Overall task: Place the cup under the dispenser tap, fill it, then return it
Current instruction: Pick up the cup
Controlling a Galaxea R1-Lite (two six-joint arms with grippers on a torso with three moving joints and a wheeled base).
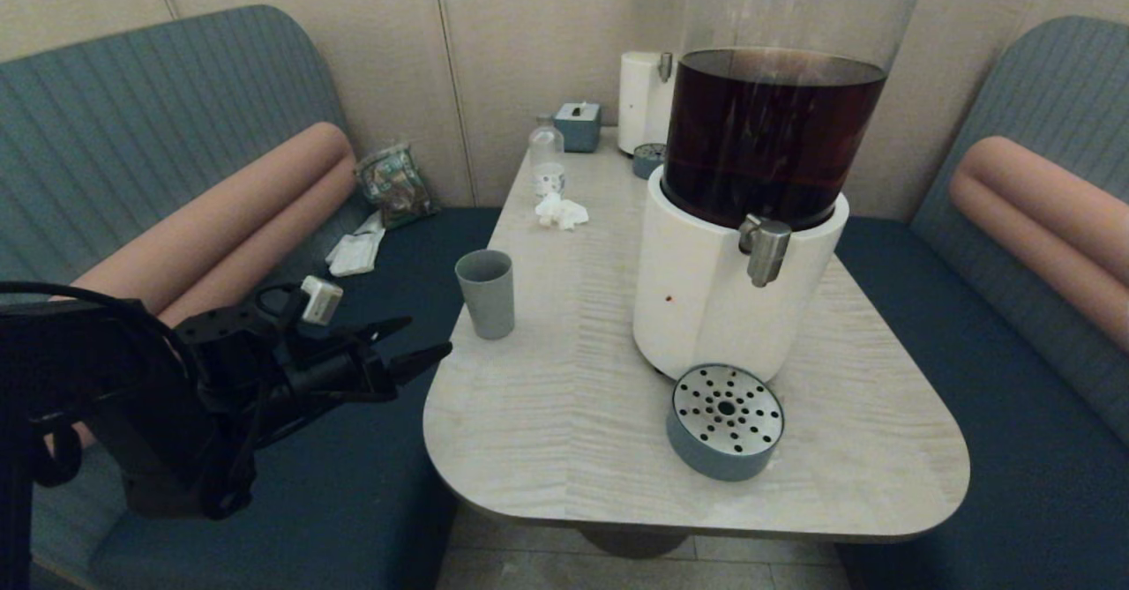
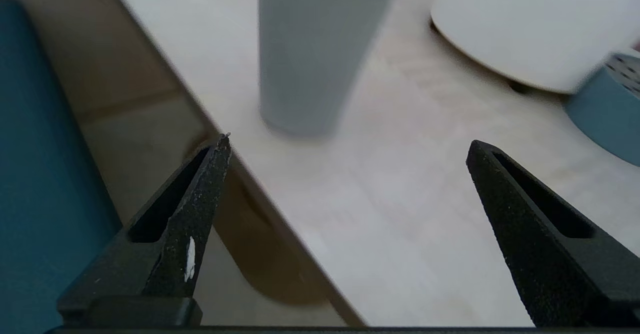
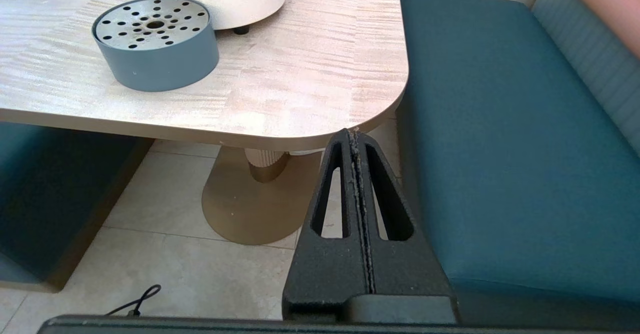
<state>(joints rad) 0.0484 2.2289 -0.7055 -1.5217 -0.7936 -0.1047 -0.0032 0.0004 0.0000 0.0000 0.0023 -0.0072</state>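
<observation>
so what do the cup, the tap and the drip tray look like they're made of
Cup: probably plastic or matte ceramic; plain grey-blue wall with no shine.
Tap: brushed steel by its look, grey with a soft sheen.
Drip tray: perforated metal top, silvery with round holes, on a matte blue-grey ring, likely plastic.

No text, label or number (brands included) can be read anywhere.

Matte cup (image 1: pixel 485 293), brushed-steel dispenser tap (image 1: pixel 764 250), wood-grain table (image 1: pixel 564 431)
</observation>
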